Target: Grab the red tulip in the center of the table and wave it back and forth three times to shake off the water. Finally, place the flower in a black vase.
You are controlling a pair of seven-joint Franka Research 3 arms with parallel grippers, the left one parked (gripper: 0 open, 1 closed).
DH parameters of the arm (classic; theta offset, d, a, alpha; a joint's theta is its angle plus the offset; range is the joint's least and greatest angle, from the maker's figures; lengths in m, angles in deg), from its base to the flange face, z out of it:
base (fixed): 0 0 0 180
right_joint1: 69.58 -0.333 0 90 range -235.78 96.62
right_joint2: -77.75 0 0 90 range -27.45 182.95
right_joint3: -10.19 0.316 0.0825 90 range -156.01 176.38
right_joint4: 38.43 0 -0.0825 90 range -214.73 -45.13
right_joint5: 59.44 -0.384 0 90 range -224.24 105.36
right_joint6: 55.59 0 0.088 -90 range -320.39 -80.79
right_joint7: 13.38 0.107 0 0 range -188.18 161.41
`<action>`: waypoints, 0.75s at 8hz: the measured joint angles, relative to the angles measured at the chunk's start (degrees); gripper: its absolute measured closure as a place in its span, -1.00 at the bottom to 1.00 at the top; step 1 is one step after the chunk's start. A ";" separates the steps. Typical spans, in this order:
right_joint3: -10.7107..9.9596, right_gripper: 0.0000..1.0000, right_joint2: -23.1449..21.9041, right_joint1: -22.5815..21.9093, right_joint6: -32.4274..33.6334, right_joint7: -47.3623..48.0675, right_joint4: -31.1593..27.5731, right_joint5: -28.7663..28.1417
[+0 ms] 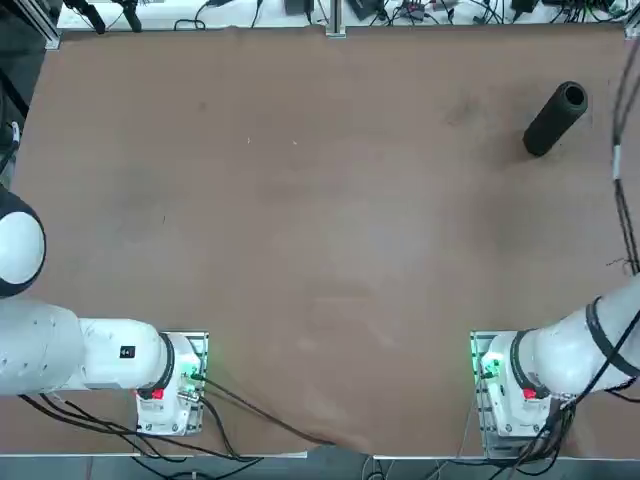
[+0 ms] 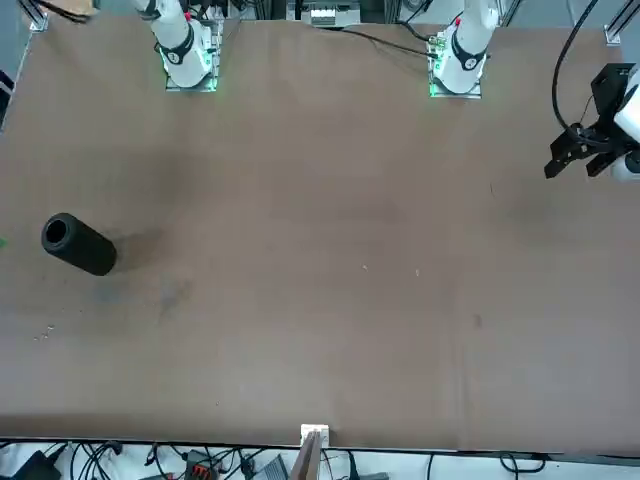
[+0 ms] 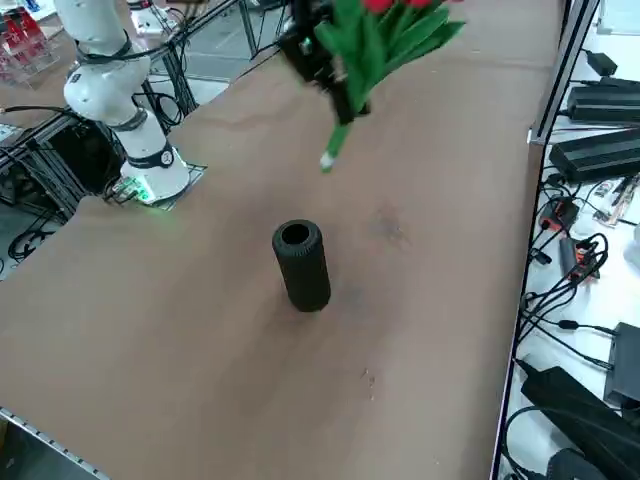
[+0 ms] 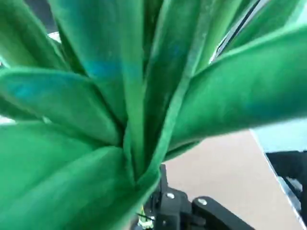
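Brown matte table lies bare but for the matte black cylindrical vase, standing upright, mouth open. Red tulip bunch with green leaves hangs in the air above and beyond it, stalk clamped in the right pincer, stem end pointing down. Judgement: finish waving clear of the vase, then bring the stalk upright over the mouth before lowering. Cables and power bricks crowd the table's edge.

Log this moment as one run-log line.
right claw: shut on red tulip, held in air | black vase: upright on table, empty | placement: not yet done
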 joint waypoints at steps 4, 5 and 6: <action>3.84 0.79 0.00 -3.97 0.42 -0.38 0.13 -2.23; 4.35 0.79 0.04 -8.75 1.15 5.22 0.18 0.43; 4.71 0.79 0.17 -14.50 1.66 13.98 0.17 5.57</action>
